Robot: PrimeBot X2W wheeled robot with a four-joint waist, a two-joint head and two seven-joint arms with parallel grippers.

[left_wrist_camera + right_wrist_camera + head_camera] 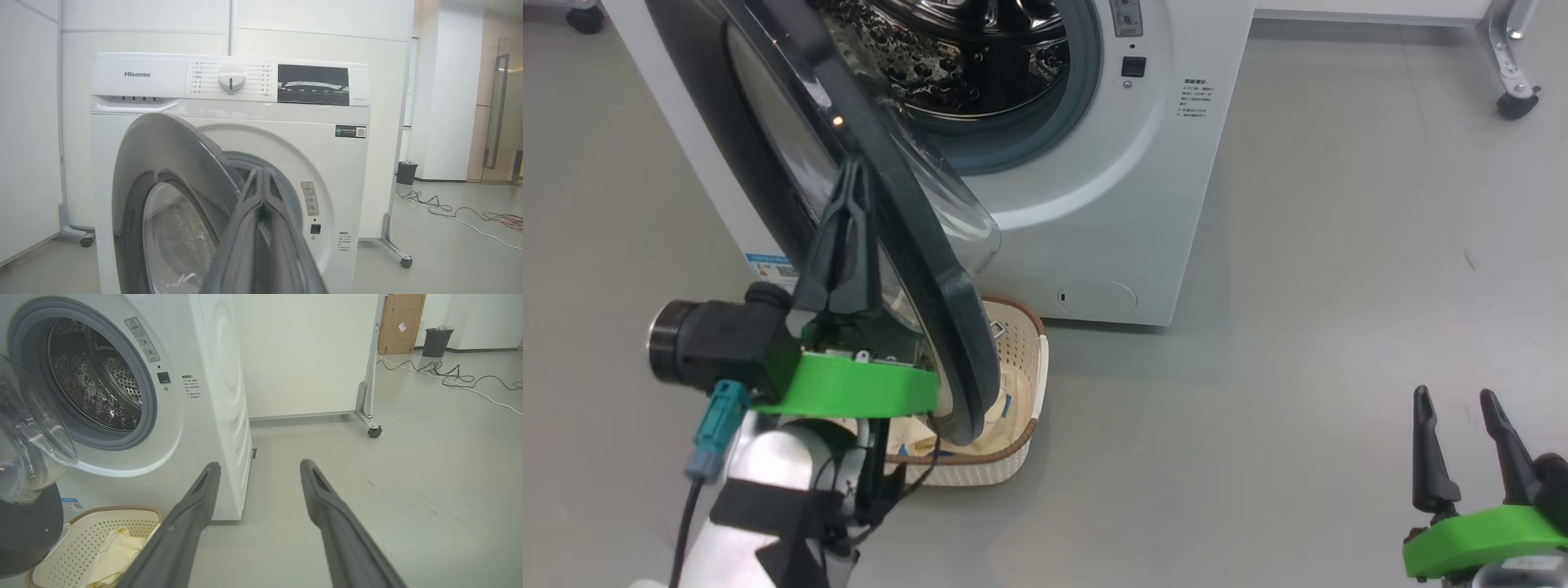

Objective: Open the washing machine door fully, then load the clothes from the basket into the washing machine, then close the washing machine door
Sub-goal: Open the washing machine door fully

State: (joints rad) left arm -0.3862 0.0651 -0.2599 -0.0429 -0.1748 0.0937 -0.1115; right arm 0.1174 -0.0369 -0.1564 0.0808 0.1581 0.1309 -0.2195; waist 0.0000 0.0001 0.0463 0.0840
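Observation:
The white washing machine (1111,204) stands with its steel drum (964,57) exposed. The washing machine door (931,245) is swung partway out, its black rim hanging over the basket (1025,392). My left gripper (854,171) is shut with nothing between its fingers, pointing up along the door's outer face close to the rim. In the left wrist view the closed fingertips (261,173) meet in front of the door (163,163). Pale yellow clothes (116,551) lie in the basket (81,539). My right gripper (1455,396) is open, low at the right, away from the machine.
A white partition on a caster frame (369,420) stands behind the machine to the right. Cables (449,375) trail over the grey floor near a black bin (437,341) and a cardboard box (402,322). Open floor lies to the machine's right.

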